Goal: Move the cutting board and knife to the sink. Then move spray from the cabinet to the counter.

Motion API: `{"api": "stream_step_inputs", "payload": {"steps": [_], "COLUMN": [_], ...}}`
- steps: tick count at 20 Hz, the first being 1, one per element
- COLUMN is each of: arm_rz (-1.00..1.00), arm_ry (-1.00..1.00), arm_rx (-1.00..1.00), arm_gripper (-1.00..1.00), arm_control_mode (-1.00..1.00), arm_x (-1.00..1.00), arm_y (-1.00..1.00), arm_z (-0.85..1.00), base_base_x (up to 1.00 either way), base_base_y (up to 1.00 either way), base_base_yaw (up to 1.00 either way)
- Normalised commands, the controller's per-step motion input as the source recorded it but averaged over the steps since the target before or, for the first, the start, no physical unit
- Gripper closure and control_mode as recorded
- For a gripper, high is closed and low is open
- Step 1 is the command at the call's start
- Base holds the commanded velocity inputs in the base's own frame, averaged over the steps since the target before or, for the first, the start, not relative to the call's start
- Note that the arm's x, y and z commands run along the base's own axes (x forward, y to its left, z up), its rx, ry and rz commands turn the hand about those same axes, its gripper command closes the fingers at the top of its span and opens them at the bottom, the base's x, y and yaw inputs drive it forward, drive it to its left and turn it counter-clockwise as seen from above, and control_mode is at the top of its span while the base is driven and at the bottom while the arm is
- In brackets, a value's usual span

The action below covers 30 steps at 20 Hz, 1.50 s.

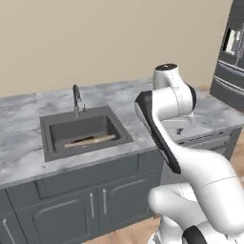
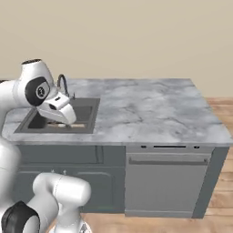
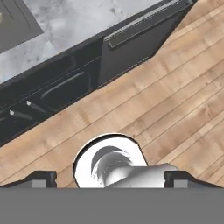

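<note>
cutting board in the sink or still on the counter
In the sink: the cutting board lies slanted inside the dark basin of the sink, below the marble counter.

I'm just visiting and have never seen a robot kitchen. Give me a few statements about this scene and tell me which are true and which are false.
1. The cutting board lies in the sink. True.
2. The jaws hold the board. False: the gripper is open and holds nothing, pointing at the wooden floor.
3. A faucet stands behind the sink. True.
4. A spray bottle stands on the counter. False: no bottle can be seen there.
5. The floor is tiled white. False: it is brown wood planks.
</note>
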Motion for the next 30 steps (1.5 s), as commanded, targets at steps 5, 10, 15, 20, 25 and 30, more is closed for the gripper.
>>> {"api": "stream_step_inputs", "payload": {"steps": [5,10,15,20,25,30], "arm_rz": [0.0,0.0,0.0,0.0,0.0,0.0], "arm_ry": [0.0,0.0,0.0,0.0,0.0,0.0], "arm_rx": [0.0,0.0,0.0,0.0,0.0,0.0], "arm_gripper": [-1.0,-1.0,-1.0,-1.0,-1.0,-1.0], "arm_control_mode": [1.0,1.0,1.0,1.0,1.0,1.0], "arm_x": [0.0,0.0,0.0,0.0,0.0,0.0], "arm_y": [0.0,0.0,0.0,0.0,0.0,0.0], "arm_z": [0.0,0.0,0.0,0.0,0.0,0.0], "base_base_x": [-0.08,0.01,0.0,0.0,0.0,0.0], "base_base_y": [-1.0,-0.57,-0.12,-0.07,-0.05,0.0], "base_base_yaw": [-0.65,-0.96,-1.0,-1.0,-1.0,-1.0]}}
